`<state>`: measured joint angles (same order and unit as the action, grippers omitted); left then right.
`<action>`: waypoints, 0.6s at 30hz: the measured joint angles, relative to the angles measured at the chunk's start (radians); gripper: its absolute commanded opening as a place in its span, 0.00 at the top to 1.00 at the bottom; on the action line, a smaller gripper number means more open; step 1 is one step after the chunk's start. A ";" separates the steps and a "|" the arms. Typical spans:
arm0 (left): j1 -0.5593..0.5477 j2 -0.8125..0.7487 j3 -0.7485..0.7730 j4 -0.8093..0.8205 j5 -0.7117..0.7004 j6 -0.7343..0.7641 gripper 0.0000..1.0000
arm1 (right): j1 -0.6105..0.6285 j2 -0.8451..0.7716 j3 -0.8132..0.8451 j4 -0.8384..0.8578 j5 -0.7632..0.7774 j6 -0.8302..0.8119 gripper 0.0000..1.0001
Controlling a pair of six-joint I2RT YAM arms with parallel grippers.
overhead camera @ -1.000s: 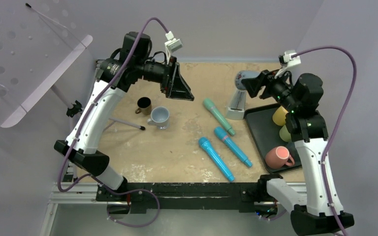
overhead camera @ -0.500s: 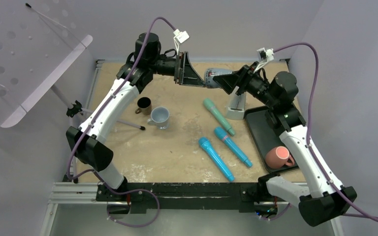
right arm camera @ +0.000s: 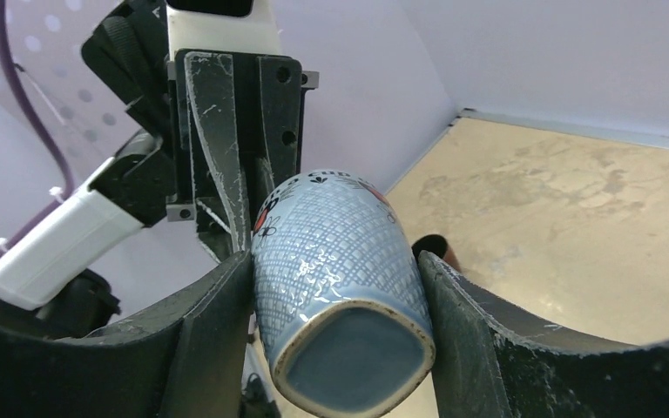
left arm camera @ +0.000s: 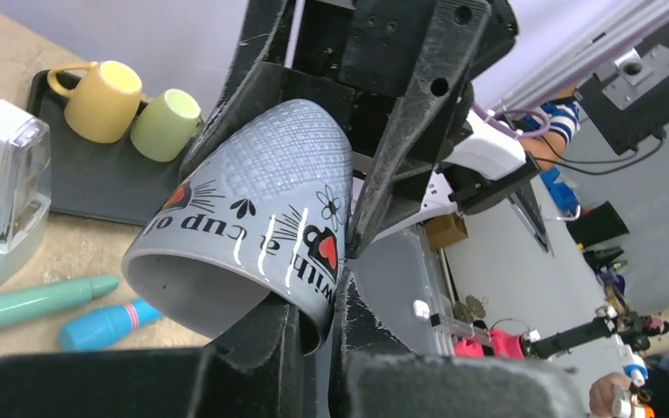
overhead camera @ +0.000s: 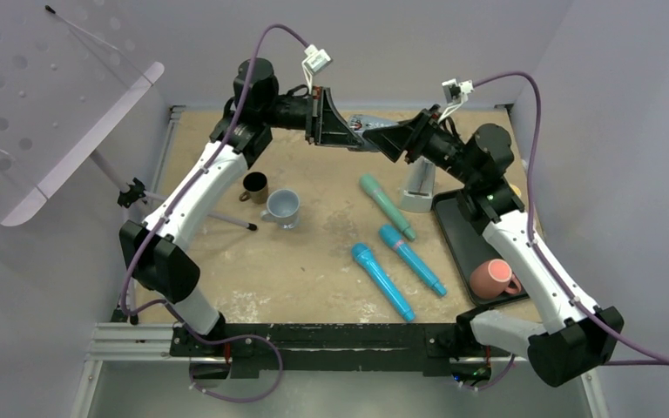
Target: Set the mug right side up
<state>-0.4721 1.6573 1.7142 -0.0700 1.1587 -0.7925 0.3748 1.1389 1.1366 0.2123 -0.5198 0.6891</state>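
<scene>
The mug (overhead camera: 368,131), blue-grey with a woven texture and black lettering, hangs in the air over the back of the table, lying roughly on its side between both arms. My right gripper (right arm camera: 335,292) is shut on the mug (right arm camera: 340,252), its fingers clasping the body near the squarish base, which faces the right wrist camera. My left gripper (left arm camera: 324,318) is shut on the mug (left arm camera: 253,205) at the rim, one finger inside the mouth and one outside. In the top view the left gripper (overhead camera: 348,135) and right gripper (overhead camera: 394,139) meet tip to tip.
On the table stand a pale blue mug (overhead camera: 283,207), a dark brown mug (overhead camera: 255,185), a white dispenser (overhead camera: 418,185), a teal microphone and two blue microphones. A black tray (overhead camera: 457,231) holds a pink mug (overhead camera: 492,277); yellow (left arm camera: 104,100) and green (left arm camera: 167,122) mugs too.
The right arm carried the mug from the right side to the back middle. The left arm swung to meet it, and its gripper closed on the rim.
</scene>
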 measured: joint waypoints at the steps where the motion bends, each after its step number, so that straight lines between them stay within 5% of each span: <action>1: 0.004 0.000 -0.010 0.032 0.019 -0.011 1.00 | 0.001 0.005 -0.003 0.014 -0.009 0.016 1.00; 4: 0.013 -0.002 -0.019 0.082 0.046 -0.031 1.00 | 0.006 0.018 -0.005 0.044 -0.020 0.034 1.00; 5: 0.015 -0.003 -0.025 0.087 0.047 -0.033 1.00 | 0.007 0.022 -0.005 0.046 -0.022 0.034 0.90; 8: 0.025 -0.005 -0.030 0.033 0.040 0.002 1.00 | 0.011 0.034 -0.001 0.018 -0.018 0.026 0.44; 10: 0.034 -0.006 -0.030 -0.056 0.027 0.060 1.00 | 0.017 0.042 0.006 -0.029 -0.006 0.014 0.04; 18: 0.066 -0.019 -0.029 -0.430 -0.164 0.380 1.00 | 0.029 0.059 0.006 -0.142 0.131 -0.051 0.01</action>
<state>-0.4065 1.6382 1.6848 -0.4995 0.9943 -0.4122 0.4034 1.1976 1.1431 0.0708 -0.3889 0.6376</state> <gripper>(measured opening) 0.158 0.984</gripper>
